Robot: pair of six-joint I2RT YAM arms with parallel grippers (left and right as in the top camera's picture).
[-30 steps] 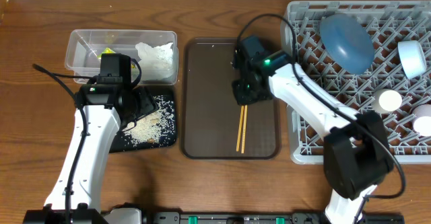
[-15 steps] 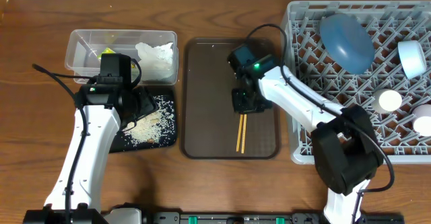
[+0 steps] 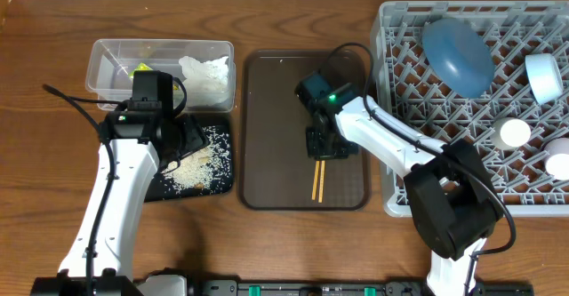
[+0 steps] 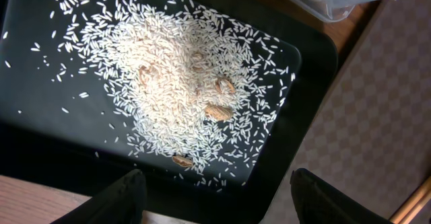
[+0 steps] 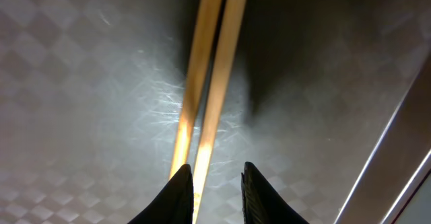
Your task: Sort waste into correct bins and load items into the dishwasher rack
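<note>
Two wooden chopsticks [image 3: 317,182] [image 5: 209,69] lie side by side on the brown serving tray [image 3: 267,109]. My right gripper [image 3: 322,145] [image 5: 215,183] hangs low over their far end, narrowly open; its left finger covers one stick and the other stick runs along that finger's inner edge. Bare tray shows in the gap. Over the black tray [image 3: 222,182] [image 4: 40,116], my left gripper [image 3: 188,140] [image 4: 215,204] stands wide open and holds nothing. Rice scraps [image 3: 194,167] [image 4: 182,83] are piled in that tray. In the clear tub [image 3: 111,56] are a white tissue [image 3: 206,72] and a yellow-green wrapper [image 3: 142,69].
The grey dishwasher rack [image 3: 524,189] fills the right side, holding a dark-blue plate [image 3: 456,52], a white bowl [image 3: 542,76] and two small cups [image 3: 514,132] [image 3: 560,158]. The serving tray's raised rim [image 5: 397,157] runs just right of my right gripper.
My right gripper has slid toward the near side of the serving tray, onto the chopsticks' far end, its wrist swinging left. The left arm has not moved.
</note>
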